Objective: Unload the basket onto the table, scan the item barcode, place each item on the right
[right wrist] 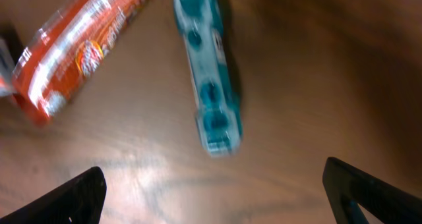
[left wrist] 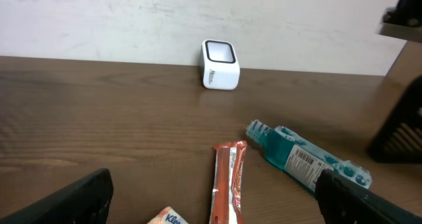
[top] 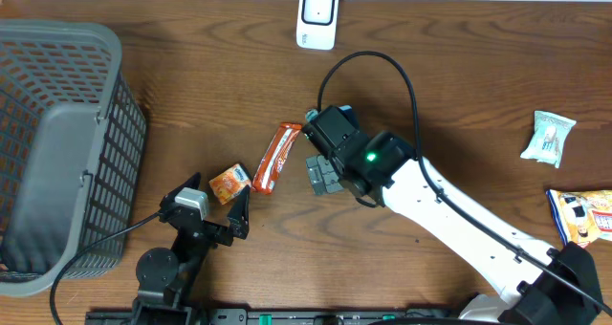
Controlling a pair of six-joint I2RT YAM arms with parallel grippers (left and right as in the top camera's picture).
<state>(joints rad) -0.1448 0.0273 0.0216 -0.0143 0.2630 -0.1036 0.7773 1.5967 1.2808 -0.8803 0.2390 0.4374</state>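
A teal bottle lies flat on the wooden table with its barcode label (left wrist: 300,162) facing up. It also shows in the right wrist view (right wrist: 208,72). The white scanner (top: 316,17) stands at the table's far edge, also seen from the left wrist (left wrist: 219,66). My right gripper (top: 325,143) hovers open over the teal bottle, hiding most of it from overhead. Its fingers (right wrist: 72,197) hold nothing. My left gripper (top: 215,199) is open near the front edge, its fingers (left wrist: 72,201) to either side of a small orange tissue pack (top: 229,183).
An orange-red snack bar (top: 273,157) lies just left of the teal bottle. A grey mesh basket (top: 91,139) fills the left side. A white-green packet (top: 548,137) and a snack bag (top: 583,215) lie at the right edge.
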